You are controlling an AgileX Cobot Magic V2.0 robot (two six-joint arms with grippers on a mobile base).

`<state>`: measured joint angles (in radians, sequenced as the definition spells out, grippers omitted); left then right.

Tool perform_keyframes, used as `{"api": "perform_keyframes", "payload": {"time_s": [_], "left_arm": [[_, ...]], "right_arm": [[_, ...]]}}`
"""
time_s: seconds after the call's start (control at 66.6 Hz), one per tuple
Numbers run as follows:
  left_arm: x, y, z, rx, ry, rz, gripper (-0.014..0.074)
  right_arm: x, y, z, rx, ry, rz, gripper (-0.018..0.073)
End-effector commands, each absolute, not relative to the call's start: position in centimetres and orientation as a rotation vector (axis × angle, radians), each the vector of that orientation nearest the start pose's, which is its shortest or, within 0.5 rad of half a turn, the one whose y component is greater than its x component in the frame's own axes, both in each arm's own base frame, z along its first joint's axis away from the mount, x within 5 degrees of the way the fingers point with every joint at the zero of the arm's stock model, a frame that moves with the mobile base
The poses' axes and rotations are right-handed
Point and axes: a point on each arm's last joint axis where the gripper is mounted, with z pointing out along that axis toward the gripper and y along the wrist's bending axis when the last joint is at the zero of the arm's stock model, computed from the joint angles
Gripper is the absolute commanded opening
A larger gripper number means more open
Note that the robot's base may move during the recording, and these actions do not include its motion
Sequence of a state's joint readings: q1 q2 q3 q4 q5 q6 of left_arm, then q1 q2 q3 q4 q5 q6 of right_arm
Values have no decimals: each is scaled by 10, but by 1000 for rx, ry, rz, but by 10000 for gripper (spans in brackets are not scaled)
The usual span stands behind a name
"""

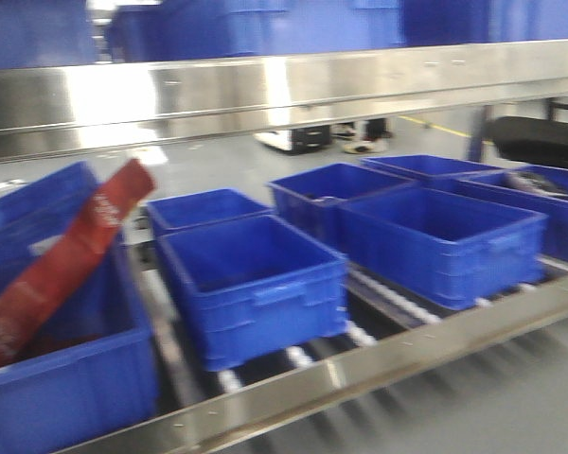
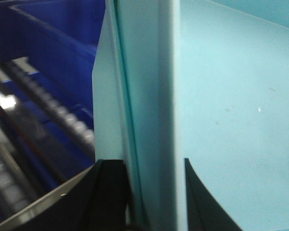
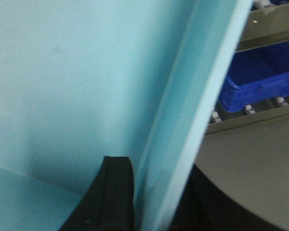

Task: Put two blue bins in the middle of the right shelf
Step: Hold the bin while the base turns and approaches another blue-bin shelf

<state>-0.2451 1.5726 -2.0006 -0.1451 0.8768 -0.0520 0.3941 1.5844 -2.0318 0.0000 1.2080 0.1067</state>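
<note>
Blue bins [image 1: 253, 288] sat in rows on the roller shelf [image 1: 379, 359], the leftmost bin [image 1: 66, 378] holding a red package [image 1: 62, 265]. The left gripper [image 2: 151, 197] clamped a pale blue bin wall [image 2: 144, 96]; the right gripper [image 3: 154, 197] clamped another pale blue wall [image 3: 192, 106].

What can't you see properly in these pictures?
- Front view: neither arm shows; everything is motion-blurred.
- Front view: writing on the red bag is too blurred to read.
- Front view: dark thing in the far right bin is too blurred to name.
- Both wrist views: a pale blue wall fills much of the frame, hiding what lies behind it.
</note>
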Motion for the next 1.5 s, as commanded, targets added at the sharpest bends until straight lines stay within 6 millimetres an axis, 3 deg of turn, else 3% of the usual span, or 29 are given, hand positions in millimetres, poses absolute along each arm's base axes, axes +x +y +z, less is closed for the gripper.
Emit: {"api": "perform_keyframes", "payload": {"time_s": [0.0,1.486], "left_arm": [[310,-95,539,137,1781,-491,-111],[310,-95,539,137,1781,-491,-111]], "right_arm": [[289,128,508,-360,2129,351,-154],[289,128,508,-360,2129,353,-154]]}}
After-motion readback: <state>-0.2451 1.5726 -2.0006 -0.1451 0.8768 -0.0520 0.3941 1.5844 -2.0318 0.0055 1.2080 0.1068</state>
